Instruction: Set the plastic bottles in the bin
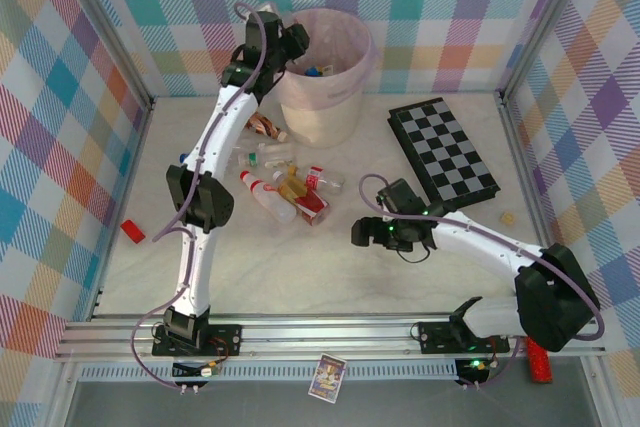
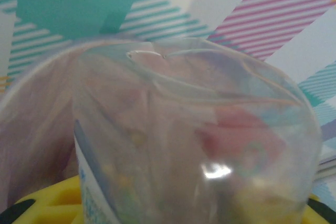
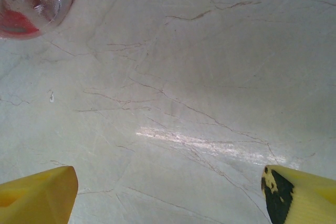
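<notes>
The bin (image 1: 330, 97), a pale bucket lined with a pink bag, stands at the back with some bottles (image 1: 318, 72) inside. My left gripper (image 1: 287, 44) hangs at the bin's left rim. It is shut on a clear bottle (image 2: 194, 140) with a blue and white label, and the pink bag (image 2: 37, 129) shows behind it. Several plastic bottles (image 1: 285, 187) lie in a heap on the table left of centre. My right gripper (image 3: 168, 198) is open low over bare table, its yellow fingers (image 3: 37, 198) wide apart. A clear bottle with a red label (image 3: 31, 1) lies ahead of it, to the left.
A black-and-white checkerboard (image 1: 440, 152) lies right of the bin. A small red block (image 1: 133, 231) sits near the left wall. A brown-orange bottle (image 1: 265, 127) lies beside the left arm. Plaid walls close in the table on three sides.
</notes>
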